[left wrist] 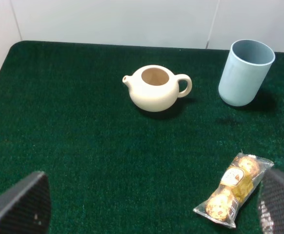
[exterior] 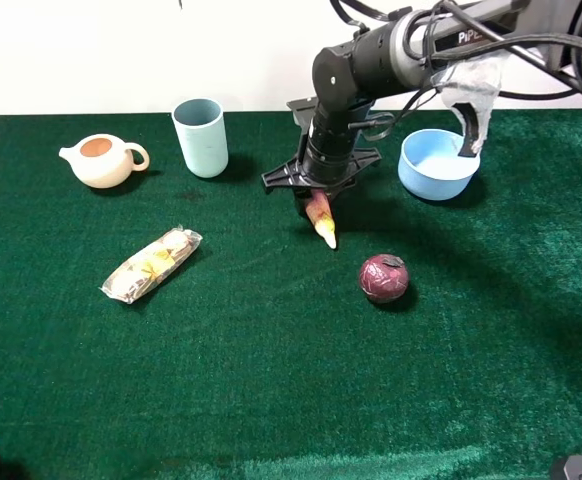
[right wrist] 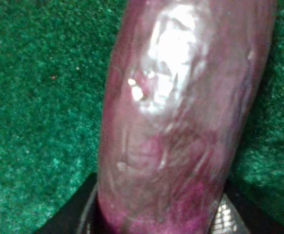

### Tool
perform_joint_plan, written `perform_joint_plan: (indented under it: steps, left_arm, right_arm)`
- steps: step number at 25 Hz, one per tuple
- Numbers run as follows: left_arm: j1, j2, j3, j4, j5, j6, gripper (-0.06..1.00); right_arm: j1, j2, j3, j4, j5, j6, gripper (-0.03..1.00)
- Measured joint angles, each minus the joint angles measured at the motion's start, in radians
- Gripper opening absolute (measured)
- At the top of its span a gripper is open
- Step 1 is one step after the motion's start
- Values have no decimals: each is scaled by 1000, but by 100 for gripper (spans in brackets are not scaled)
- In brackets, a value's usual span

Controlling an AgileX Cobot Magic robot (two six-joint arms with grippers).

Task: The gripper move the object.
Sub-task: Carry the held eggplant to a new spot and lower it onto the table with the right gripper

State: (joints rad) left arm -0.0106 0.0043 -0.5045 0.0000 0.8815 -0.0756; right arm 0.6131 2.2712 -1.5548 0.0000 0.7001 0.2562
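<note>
The long eggplant-like vegetable (exterior: 321,218) is purple with a pale yellow tip. It hangs tilted from my right gripper (exterior: 316,196) at the table's middle back, tip down toward the green cloth. I cannot tell whether the tip touches the cloth. In the right wrist view the glossy purple body (right wrist: 181,112) fills the frame, with a dark finger (right wrist: 69,222) at each side of its base. My left gripper (left wrist: 154,197) is open and empty, above the table's left front; only its two mesh-padded fingertips (left wrist: 22,204) show.
A cream teapot (exterior: 104,160) and a pale blue cup (exterior: 201,137) stand at the back left. A wrapped pack of golden-brown pastries (exterior: 152,264) lies left of centre. A dark-red ball-like fruit (exterior: 384,277) lies near the vegetable's tip. A blue bowl (exterior: 437,163) stands at the back right.
</note>
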Motion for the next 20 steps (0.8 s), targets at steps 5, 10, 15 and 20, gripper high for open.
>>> perform_joint_plan:
  steps: [5,10,15,20]
  left_arm:
    - [0,0,0,0,0,0,84]
    - [0,0,0,0,0,0,84]
    - [0,0,0,0,0,0,84]
    - [0,0,0,0,0,0,84]
  right_arm:
    - [0,-75,0,-27,15,0,32]
    - [0,-154,0,-60,85,0,32]
    - [0,-230,0,-91,196,0,32]
    - [-16,-302,3,-117,323,-2,32]
